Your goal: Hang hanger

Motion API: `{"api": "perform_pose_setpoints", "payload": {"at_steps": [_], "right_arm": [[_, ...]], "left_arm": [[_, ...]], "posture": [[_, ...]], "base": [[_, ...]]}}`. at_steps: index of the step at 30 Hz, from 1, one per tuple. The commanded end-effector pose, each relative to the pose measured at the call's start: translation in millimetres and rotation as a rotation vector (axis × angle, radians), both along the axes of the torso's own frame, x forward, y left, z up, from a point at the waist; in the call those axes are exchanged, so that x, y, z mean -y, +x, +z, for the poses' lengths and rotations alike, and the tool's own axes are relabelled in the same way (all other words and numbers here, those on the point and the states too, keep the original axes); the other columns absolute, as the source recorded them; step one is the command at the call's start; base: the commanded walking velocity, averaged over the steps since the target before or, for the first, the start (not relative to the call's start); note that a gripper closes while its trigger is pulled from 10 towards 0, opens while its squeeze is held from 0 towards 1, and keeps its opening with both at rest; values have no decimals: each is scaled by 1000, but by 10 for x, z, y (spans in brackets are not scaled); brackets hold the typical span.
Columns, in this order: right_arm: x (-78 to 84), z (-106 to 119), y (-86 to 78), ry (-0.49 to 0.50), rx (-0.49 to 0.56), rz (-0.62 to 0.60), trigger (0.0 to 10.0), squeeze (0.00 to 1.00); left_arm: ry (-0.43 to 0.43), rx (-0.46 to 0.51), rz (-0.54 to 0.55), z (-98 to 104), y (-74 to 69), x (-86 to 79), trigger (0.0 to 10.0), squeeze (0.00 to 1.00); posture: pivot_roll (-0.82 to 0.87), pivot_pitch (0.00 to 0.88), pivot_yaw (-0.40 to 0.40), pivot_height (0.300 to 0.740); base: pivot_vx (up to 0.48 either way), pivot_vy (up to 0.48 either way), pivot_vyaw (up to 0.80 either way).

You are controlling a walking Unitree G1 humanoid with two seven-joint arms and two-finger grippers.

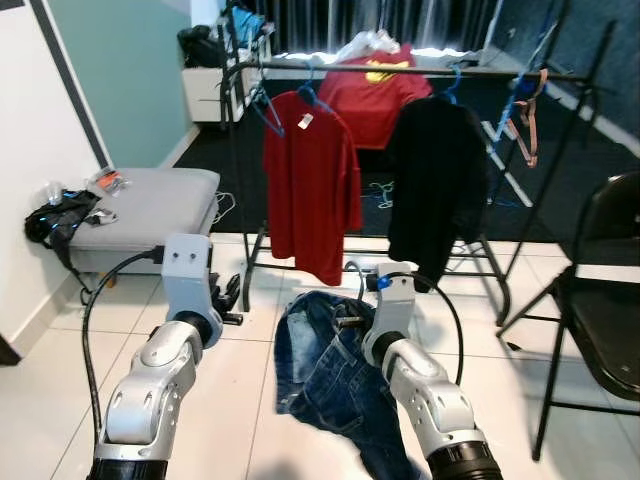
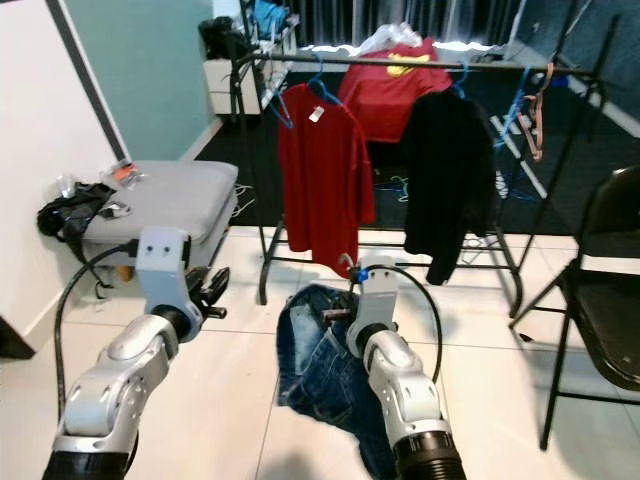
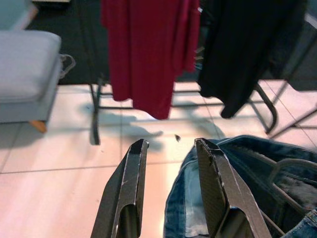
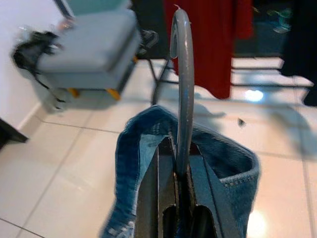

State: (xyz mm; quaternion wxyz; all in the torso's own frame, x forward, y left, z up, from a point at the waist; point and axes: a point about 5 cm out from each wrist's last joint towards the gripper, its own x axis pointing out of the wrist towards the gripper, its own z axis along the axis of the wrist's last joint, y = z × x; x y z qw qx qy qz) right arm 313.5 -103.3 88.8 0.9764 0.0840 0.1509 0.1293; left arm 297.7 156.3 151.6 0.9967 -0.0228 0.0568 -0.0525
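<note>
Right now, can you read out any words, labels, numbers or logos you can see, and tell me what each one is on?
No text can be read.
The white tag at the collar of the dark red T-shirt on the black clothes rail: too small to read.
The yellow print on the second red shirt behind the rail: a blurred shape, no letters legible.
The small items on the grey padded stool: too blurred to read.

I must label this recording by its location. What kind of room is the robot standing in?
Probably a room in a home used for drying or storing clothes. A clothes rack holds a red T-shirt and a black garment on hangers, a grey upholstered stool stands by the wall, and the floor is tiled.
</note>
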Motion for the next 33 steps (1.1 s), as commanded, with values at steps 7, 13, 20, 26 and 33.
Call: {"api": "perform_pose_setpoints", "payload": {"at_steps": [7,13,20,26,33], "right_arm": [[-21,41,24,30,-7,-10,10000,0],[96,33,47,18,-10,-84,10000,0],[167,135,162,-23,-36,-161,10000,0],[63,234,149,-73,83,-90,10000,0],[-29,361,155,-27,131,-19,10000,0]], "left_arm": [[49,-40,38,-56,36,-91,10000,0],[57,-54,74,-68,65,-127,10000,0],[41,-77,106,-119,65,-127,10000,0],[80,-90,120,-195,52,-122,10000,0],[108,-63,99,-186,54,-84,10000,0]], "posture": [[81,22,13,740],[80,29,10,740],[77,42,8,740],[80,21,2,740],[75,12,-7,740]], "base": [[0,0,0],[0,0,0],[0,0,0],[0,0,0],[0,0,0]]}}
